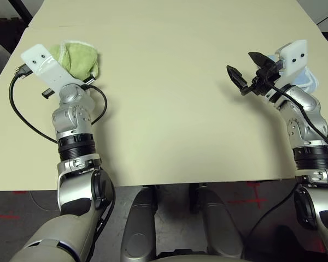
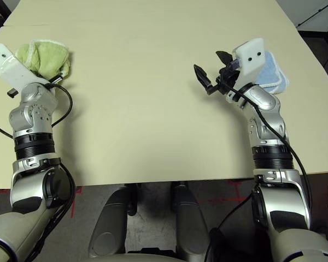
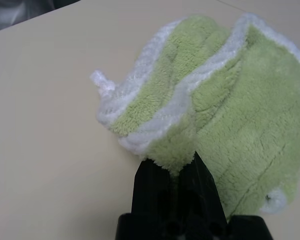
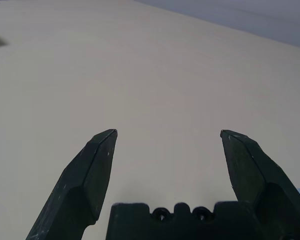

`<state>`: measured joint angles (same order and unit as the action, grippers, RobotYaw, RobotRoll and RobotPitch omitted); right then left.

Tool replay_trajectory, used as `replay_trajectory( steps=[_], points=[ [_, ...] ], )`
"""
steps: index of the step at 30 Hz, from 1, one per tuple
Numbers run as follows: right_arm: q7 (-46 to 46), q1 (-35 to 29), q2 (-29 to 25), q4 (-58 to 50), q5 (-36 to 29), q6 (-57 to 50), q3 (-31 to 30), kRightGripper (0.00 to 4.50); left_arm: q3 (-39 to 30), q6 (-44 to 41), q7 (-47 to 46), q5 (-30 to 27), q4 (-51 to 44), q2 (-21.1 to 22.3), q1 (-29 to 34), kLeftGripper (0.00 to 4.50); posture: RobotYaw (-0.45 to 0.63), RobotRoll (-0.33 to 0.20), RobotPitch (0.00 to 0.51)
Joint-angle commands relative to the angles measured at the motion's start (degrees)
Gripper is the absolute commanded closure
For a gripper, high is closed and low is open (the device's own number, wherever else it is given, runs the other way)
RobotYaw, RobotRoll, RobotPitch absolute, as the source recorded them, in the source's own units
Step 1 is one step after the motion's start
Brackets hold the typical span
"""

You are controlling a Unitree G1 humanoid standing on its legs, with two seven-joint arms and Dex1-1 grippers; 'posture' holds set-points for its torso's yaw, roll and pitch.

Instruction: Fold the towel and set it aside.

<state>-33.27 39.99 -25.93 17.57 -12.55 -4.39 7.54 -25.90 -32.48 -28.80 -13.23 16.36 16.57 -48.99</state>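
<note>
Pinching the bunched towel [image 3: 225, 115] at one fold, left gripper [image 3: 177, 167] by the table's [image 1: 169, 120] far-left corner, right gripper [image 4: 167, 137] spread wide

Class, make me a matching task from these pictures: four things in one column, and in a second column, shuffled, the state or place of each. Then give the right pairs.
Column one:
1. green towel
2. blue towel
3. left gripper
4. right gripper

Column two:
A. jaws wide apart, nothing between them
B. bunched in folds on the table's left side
C. lying behind the right arm's wrist, partly hidden
D. jaws shut on a fold of green cloth

Pairs: 1-B, 2-C, 3-D, 4-A
</note>
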Motion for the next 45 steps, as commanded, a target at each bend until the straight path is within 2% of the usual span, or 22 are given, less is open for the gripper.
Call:
replay_trajectory(
  steps=[1,6,10,18,28,34,40,45],
  points=[
    [-0.3,-0.7,0.1,0.2,0.1,0.5,-0.3,0.00,-0.7,-2.7,-1.3,1.5,-1.4,0.9,1.4,4.47,-0.02,0.000,0.304],
    [-0.4,-0.5,0.4,0.3,0.1,0.5,-0.5,0.00,-1.3,-3.9,-0.5,0.7,-1.5,1.0,1.6,4.47,-0.01,0.000,0.304],
    [-0.6,-0.4,0.4,0.4,0.1,0.5,-0.5,0.00,-1.6,-4.3,-0.3,0.4,-1.3,0.7,1.5,3.26,-0.01,0.000,0.303],
    [-0.7,-0.8,0.4,-0.3,-0.2,-0.2,-0.4,0.00,-2.0,-3.8,-0.8,1.0,-1.7,0.9,1.2,0.10,-0.01,0.000,0.300],
    [-1.0,-0.4,0.6,0.8,-0.1,0.2,-0.5,0.00,0.4,-6.5,-1.8,4.9,-10.2,1.7,1.7,0.02,0.01,0.000,0.299],
    [-1.4,-0.2,0.8,1.0,-0.1,0.2,-0.7,0.00,7.2,-6.7,1.8,10.4,-17.9,3.9,2.9,0.02,0.01,0.000,0.300],
    [-1.4,0.1,0.8,1.5,0.0,0.3,-0.7,0.00,14.4,-0.7,10.3,13.8,-14.4,6.8,4.0,0.02,0.01,0.000,0.297],
    [-1.1,-0.1,0.8,0.7,0.0,0.1,-0.5,0.00,17.6,5.0,18.8,13.5,-7.7,7.4,4.3,0.02,0.00,0.000,0.295]
  ],
)
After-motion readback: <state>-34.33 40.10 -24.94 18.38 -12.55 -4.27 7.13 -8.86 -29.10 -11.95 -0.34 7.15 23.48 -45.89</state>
